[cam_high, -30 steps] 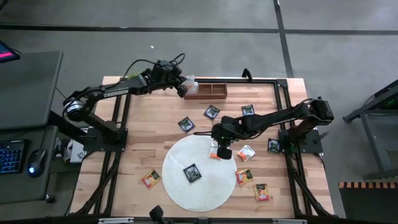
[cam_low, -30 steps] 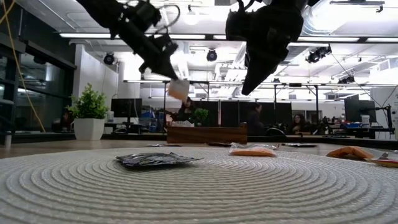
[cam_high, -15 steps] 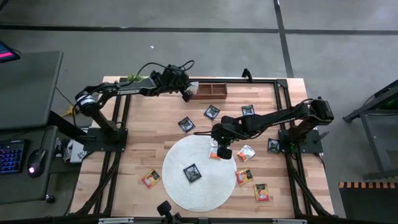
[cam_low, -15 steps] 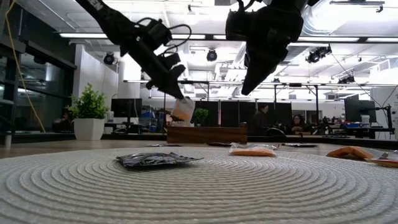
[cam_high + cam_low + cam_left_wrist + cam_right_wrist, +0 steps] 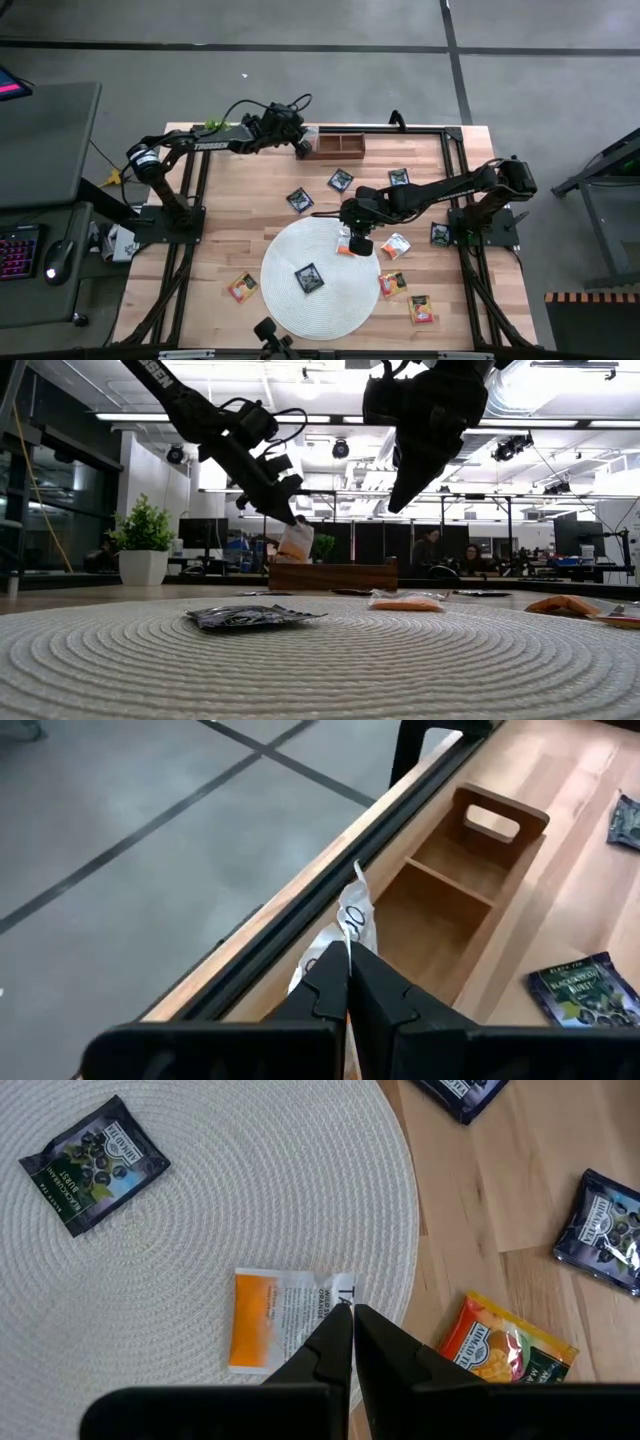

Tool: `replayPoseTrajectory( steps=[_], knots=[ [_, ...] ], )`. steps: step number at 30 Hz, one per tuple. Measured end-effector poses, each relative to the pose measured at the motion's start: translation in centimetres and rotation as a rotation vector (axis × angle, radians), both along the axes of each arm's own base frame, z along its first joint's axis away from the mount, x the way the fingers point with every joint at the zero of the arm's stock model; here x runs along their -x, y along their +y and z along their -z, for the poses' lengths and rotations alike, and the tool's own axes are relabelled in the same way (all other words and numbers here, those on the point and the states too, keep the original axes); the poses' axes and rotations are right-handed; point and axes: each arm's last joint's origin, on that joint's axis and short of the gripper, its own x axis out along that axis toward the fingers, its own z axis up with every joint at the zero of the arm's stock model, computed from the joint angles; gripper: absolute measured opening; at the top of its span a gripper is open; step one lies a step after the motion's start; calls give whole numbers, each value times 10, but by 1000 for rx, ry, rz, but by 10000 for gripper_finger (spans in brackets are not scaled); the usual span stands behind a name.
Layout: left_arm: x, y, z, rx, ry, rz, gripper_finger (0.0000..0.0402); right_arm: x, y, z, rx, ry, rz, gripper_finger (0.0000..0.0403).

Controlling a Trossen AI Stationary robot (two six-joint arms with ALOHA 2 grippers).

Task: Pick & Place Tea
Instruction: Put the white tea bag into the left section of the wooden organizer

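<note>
Carrying: white-and-orange sachet [image 5: 296, 543] pinched in the left claw [image 5: 349, 952], jaws shut tight on its edge, the packet dangling free below.
Change: left claw now lower and farther along than a second back, down from well above the wooden tray [image 5: 335, 147] to just over its near end.
Left position: at the far edge of the surface [image 5: 230, 240], over the left end of the tray; sachet hanging at the tray rim in the low view, not yet inside any compartment.
Tray: three compartments, the two seen past the left claw bare of tea.
Right claw: right claw [image 5: 352, 1314] shut, empty, hovering above the round mat [image 5: 285, 285] directly over another white-and-orange sachet [image 5: 285, 1320]; no shift over the last second.
Other tea: black sachet [image 5: 309, 278] on the mat; more black ones [image 5: 341, 181] and red-orange ones [image 5: 242, 288] scattered on the bare wood around it.
Meaning: delivery of this one sachet judged close to its end, needing only a little more descent and a release.
Remaining: most of the tea lies outside the tray, so task looks early.
Risk: limp packet could catch on the tray wall and fall outside.
</note>
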Motion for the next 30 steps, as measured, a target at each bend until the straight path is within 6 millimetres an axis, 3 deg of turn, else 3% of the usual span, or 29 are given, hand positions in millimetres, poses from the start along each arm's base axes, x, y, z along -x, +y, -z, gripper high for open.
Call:
replayPoseTrajectory(
  steps=[6,16,30],
  knots=[
    [1,2,2,11,0,-6,0,0,0,0,0,0,0,12],
    [-2,9,24,94,22,-27,0,0,0,0,0,0,0,12],
    [-2,9,24,89,21,-37,0,0,0,0,0,0,-1,12]
  ],
)
